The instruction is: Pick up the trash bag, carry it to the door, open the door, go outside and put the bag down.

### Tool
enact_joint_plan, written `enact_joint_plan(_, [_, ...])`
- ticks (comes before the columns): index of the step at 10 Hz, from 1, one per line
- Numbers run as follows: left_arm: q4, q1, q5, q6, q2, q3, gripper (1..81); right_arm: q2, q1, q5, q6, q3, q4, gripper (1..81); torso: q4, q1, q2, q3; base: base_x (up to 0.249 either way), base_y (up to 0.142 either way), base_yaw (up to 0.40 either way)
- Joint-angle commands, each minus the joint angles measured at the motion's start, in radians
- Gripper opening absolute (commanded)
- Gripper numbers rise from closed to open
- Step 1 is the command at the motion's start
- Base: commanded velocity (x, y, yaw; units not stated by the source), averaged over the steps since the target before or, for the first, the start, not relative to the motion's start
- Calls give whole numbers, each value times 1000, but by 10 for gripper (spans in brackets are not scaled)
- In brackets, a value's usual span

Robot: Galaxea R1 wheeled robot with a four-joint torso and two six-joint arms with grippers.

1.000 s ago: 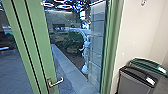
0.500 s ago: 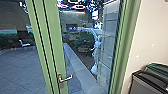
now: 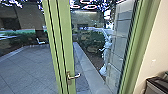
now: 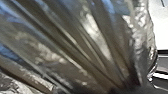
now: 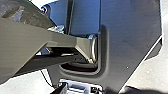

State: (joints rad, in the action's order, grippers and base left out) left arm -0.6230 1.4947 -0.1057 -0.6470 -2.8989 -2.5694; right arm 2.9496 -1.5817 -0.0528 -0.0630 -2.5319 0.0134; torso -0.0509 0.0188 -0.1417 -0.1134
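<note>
The door's green stile (image 3: 65, 37) stands left of centre in the head view, with a metal lever handle (image 3: 74, 75) low on it. The door looks closed, with glass on both sides of the stile. In the left wrist view the trash bag (image 4: 75, 47) is large, grey and shiny. Its folds draw together tightly at my left gripper (image 4: 131, 83), which is shut on the gathered plastic. The smooth dark side of a bin shows in the right wrist view, beyond a robot arm part; the state of my right gripper cannot be made out.
Bins (image 3: 157, 85) stand by the pale wall (image 3: 155, 47) right of the door. Beyond the glass lie a paved yard (image 3: 27, 67), a low stone kerb (image 3: 87, 67), bushes and a white chair (image 3: 40, 41). A pale upright shape shows in the glass; what it is stays unclear.
The head camera has turned left, so the door stile and handle now sit closer to the middle and more of the yard shows. The door looks unmoved.
</note>
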Motion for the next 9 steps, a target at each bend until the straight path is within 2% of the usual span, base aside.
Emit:
enact_joint_plan(1, [20, -40, -80, -6, 7, 14, 10, -62, 36, -47, -3, 70, 8, 811, 0, 0, 0, 0, 0, 0, 313])
enact_joint_plan(9, [35, -40, -78, -5, -7, -9, 10, -61, 35, -47, -1, 35, 10, 811, 0, 0, 0, 0, 0, 0, 313])
